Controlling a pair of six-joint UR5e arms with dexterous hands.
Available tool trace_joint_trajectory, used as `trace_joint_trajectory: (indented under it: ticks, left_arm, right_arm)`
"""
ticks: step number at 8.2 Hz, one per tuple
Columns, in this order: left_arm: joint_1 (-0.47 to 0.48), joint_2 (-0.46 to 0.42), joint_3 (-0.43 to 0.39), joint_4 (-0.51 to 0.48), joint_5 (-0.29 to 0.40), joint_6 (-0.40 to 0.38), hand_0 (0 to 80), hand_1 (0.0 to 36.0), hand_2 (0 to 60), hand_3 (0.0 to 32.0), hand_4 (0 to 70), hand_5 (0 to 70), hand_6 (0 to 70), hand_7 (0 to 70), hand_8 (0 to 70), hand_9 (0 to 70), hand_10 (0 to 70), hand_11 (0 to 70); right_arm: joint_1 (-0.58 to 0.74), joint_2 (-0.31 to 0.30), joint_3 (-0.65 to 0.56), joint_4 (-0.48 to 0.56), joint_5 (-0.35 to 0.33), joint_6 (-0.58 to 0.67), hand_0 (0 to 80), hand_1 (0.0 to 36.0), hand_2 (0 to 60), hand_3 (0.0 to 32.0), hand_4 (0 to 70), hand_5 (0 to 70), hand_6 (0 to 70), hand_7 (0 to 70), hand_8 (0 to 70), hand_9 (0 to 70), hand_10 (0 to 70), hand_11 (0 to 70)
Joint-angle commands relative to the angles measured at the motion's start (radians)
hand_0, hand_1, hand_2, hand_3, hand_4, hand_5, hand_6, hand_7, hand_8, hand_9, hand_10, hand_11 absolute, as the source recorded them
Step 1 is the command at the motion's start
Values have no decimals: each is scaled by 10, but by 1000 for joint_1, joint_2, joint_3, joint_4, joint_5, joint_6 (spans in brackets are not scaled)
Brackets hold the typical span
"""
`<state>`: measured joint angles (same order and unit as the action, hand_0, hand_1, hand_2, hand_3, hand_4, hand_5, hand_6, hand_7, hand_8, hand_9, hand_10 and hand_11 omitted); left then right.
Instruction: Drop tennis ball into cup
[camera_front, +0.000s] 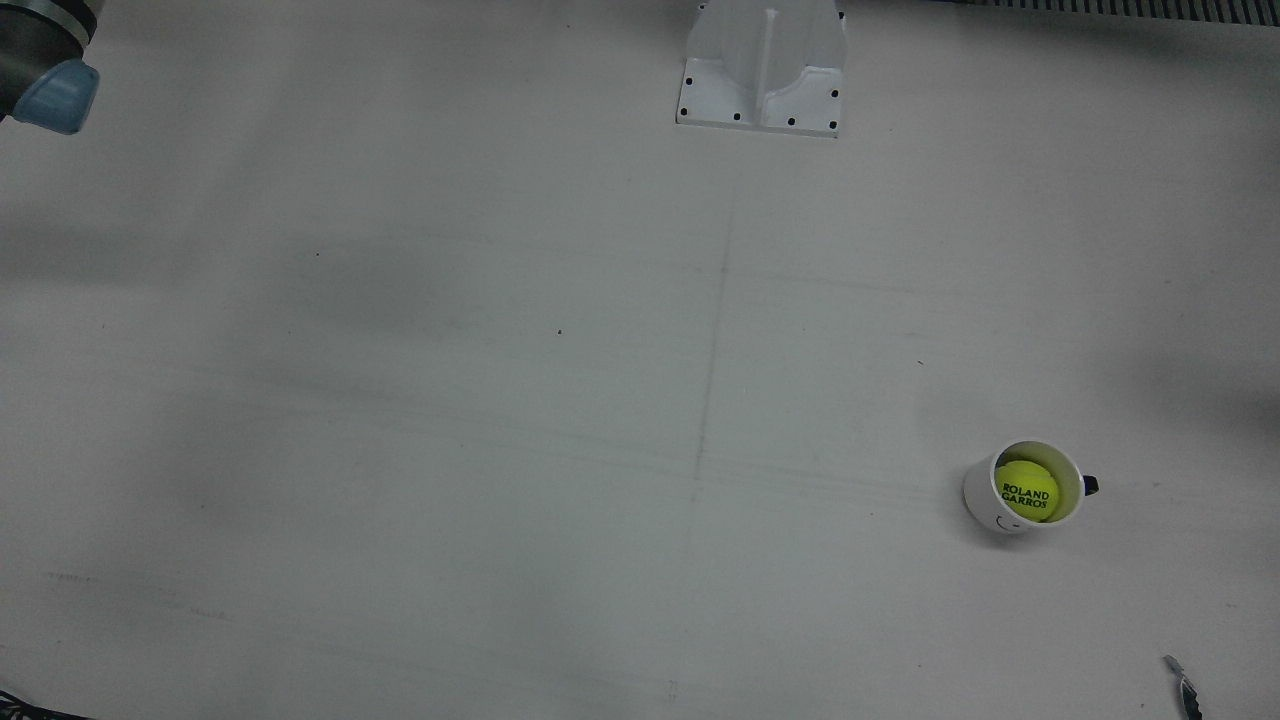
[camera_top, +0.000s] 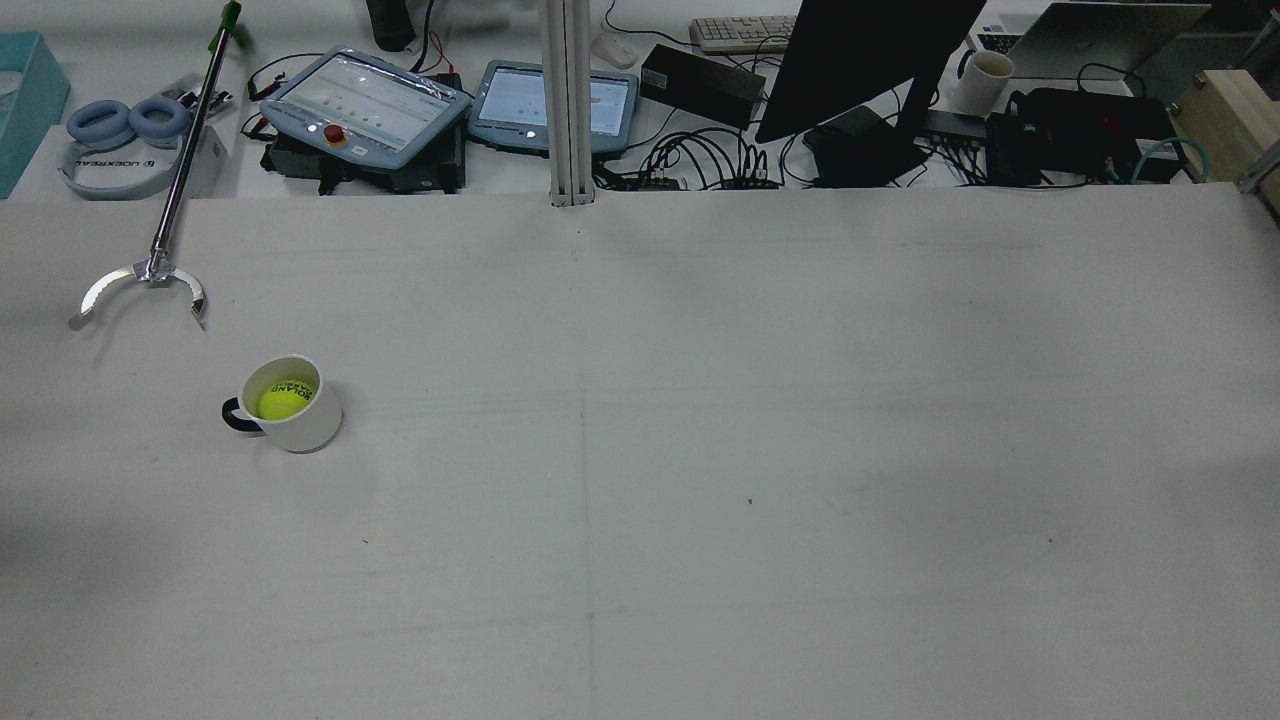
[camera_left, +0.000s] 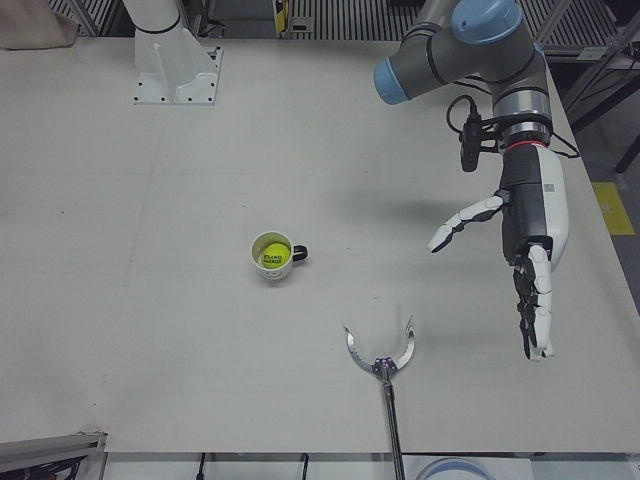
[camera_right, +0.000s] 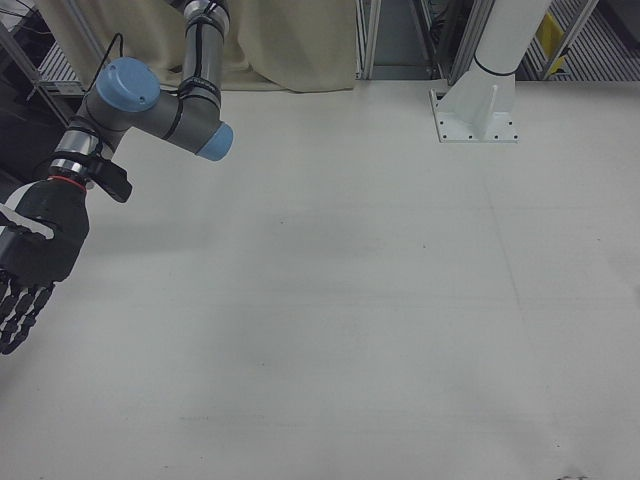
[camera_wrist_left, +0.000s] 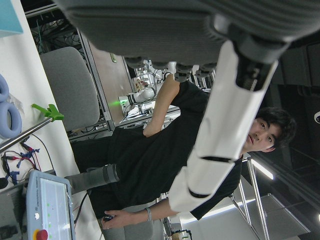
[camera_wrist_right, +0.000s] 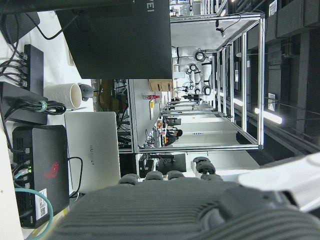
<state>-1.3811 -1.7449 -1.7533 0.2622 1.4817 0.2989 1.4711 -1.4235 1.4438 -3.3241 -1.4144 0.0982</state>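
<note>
A yellow-green tennis ball (camera_front: 1027, 489) marked ROLAND GARROS lies inside a white cup (camera_front: 983, 492) with a dark handle; both also show in the rear view (camera_top: 285, 400) and the left-front view (camera_left: 273, 256). The cup (camera_top: 310, 428) stands upright on the left half of the table. My left hand (camera_left: 525, 255) hangs raised above the table's edge, well away from the cup (camera_left: 271, 271), fingers spread and empty. My right hand (camera_right: 32, 265) hangs off the far side, fingers apart and empty.
A metal reach-grabber (camera_top: 152, 270) with an open claw lies near the cup, its rod running off the table; it shows in the left-front view (camera_left: 381, 366) too. An arm pedestal (camera_front: 762, 65) stands at the table's edge. Tablets, cables and monitor lie beyond the far edge.
</note>
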Motion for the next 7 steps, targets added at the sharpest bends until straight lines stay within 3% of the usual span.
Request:
trace_joint_trajectory:
  ticks: [1,7]
  left_arm:
    - [-19,37,5,-4,20,-3,800,360,164,0,0,83,0,125,0,11,0,32]
    - [1,41,-47,17,58,-3,718,360,226,0,0,75,9,130,0,12,0,17]
  right_arm:
    - [0,0,-2,0,0,0,0,0,0,0,0,0,0,0,0,0,0,0]
    - [0,0,0,0,0,0,0,0,0,0,0,0,0,0,0,0,0,0]
